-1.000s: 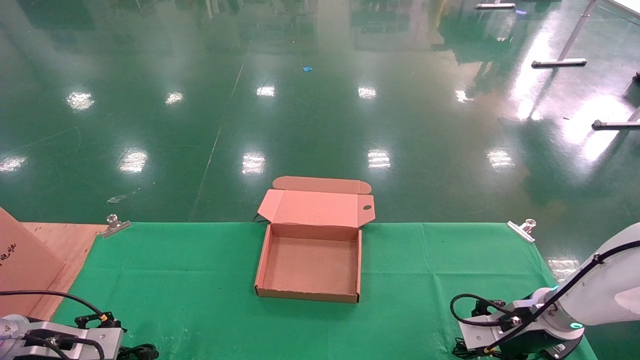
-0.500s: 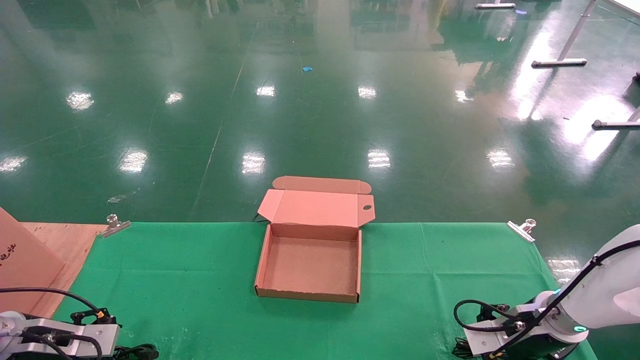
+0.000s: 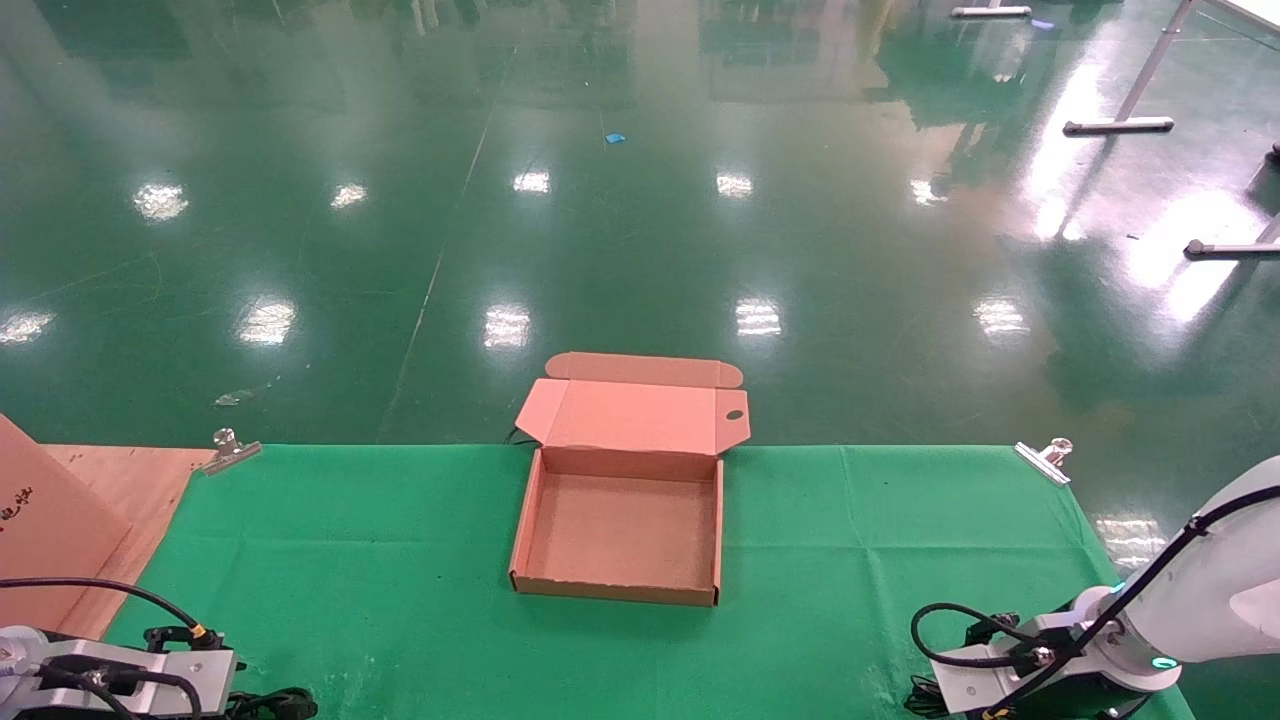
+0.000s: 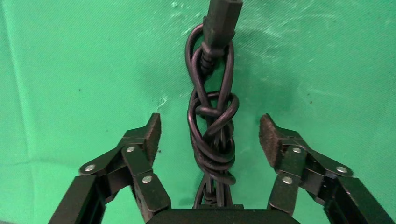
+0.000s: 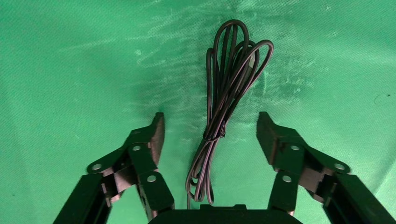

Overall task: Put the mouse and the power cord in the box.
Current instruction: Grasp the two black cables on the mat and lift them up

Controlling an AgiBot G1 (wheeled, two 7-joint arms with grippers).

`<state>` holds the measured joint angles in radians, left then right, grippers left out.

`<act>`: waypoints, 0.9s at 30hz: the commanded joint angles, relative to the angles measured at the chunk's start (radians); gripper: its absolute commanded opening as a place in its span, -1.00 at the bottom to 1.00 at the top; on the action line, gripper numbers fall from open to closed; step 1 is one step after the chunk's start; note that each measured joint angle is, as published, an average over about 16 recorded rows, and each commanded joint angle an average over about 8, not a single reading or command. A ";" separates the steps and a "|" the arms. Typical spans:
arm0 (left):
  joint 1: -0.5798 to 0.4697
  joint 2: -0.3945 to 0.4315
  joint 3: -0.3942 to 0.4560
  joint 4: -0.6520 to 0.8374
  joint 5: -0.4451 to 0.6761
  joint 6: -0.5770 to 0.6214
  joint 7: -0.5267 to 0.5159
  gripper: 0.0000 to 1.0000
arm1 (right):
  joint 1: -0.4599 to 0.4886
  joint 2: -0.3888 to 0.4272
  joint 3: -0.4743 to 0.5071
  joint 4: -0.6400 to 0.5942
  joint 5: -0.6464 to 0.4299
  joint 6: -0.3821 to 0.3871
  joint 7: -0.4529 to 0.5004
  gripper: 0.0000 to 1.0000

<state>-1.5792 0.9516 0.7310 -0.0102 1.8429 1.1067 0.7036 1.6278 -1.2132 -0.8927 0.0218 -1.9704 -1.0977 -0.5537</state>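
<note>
The shallow brown cardboard box (image 3: 620, 520) sits open on the green-clothed worktop (image 3: 380, 560). Nearer than it, the left tool (image 4: 210, 135) hangs spread over the knotted black power cord (image 4: 212, 135) — the right tool (image 5: 210, 133), also spread, straddles the mouse's thin looped black cable (image 5: 229, 84).

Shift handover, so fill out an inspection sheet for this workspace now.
Surface: green cloth over the table, held by metal clips at both far corners.
Job's things: box open and empty, lid back; power cord knotted on the cloth; the mouse's thin coiled cable on the cloth, its body not seen.
Clutter: cardboard sheet with writing, far left.
Grippers: left gripper open, straddling the power cord; right gripper open, straddling the cable.
Cables: black arm cables at both wrists.
Surroundings: glossy green floor, metal stand feet at the far right.
</note>
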 commanded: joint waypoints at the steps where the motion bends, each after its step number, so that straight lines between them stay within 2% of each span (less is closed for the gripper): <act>1: 0.000 0.001 0.000 0.001 0.000 0.002 0.003 -1.00 | 0.001 -0.001 0.001 -0.003 0.001 0.000 -0.003 -1.00; 27: -0.012 -0.001 -0.001 0.003 -0.001 0.029 0.014 -1.00 | 0.035 -0.003 0.010 -0.014 0.014 -0.029 -0.017 -1.00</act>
<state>-1.5988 0.9484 0.7299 -0.0083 1.8413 1.1422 0.7180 1.6695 -1.2160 -0.8815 0.0097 -1.9545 -1.1326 -0.5713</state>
